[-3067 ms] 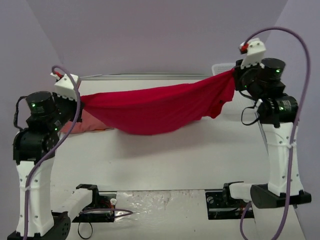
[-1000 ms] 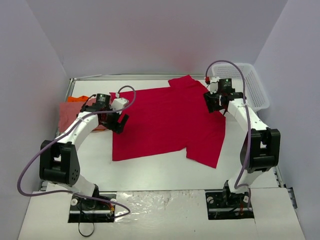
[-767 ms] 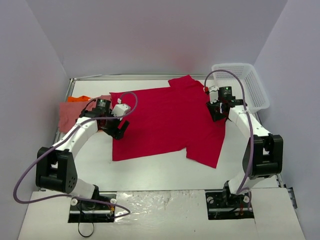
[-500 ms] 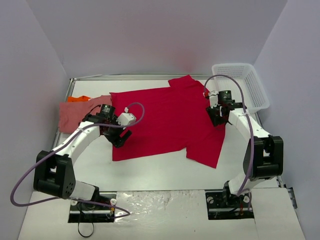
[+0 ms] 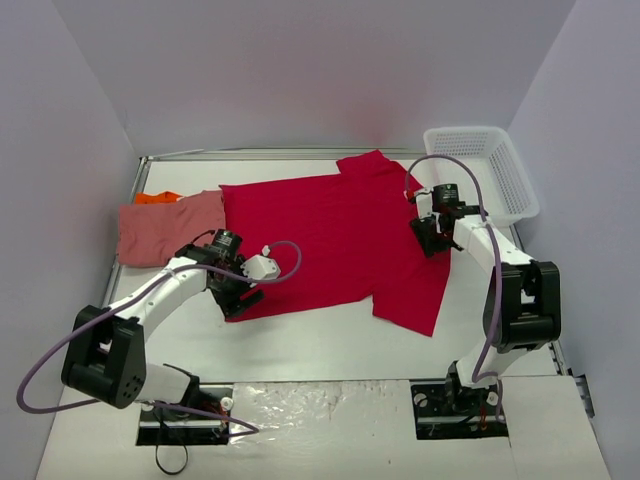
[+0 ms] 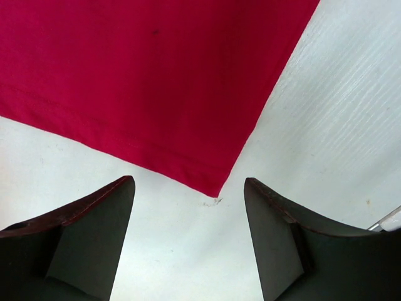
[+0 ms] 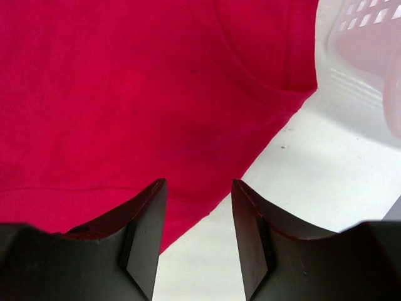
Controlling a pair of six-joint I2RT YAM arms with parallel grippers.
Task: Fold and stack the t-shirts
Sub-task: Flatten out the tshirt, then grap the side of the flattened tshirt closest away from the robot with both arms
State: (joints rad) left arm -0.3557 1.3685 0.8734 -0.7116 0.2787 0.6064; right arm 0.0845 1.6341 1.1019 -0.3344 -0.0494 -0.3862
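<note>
The bright red t-shirt (image 5: 330,230) lies spread flat on the white table (image 5: 300,345). My left gripper (image 5: 236,299) hovers at its near left corner. In the left wrist view that gripper (image 6: 188,180) is open, the red t-shirt (image 6: 144,75) ending in a corner between the fingers. My right gripper (image 5: 431,240) is over the shirt's right edge, also open. In the right wrist view it (image 7: 198,182) straddles the hem of the red t-shirt (image 7: 125,94), holding nothing. A salmon pink t-shirt (image 5: 170,225) lies at the left, with an orange t-shirt (image 5: 155,197) peeking out behind it.
A white mesh basket (image 5: 482,170) stands at the back right, just beyond my right arm; its wall (image 7: 369,44) shows in the right wrist view. Purple-grey walls close in the table on three sides.
Three seconds ago both grippers held the red t-shirt stretched in the air; it now lies flat. Over the last second my left gripper slid nearer along the left edge to the corner; the right moved slightly nearer.
</note>
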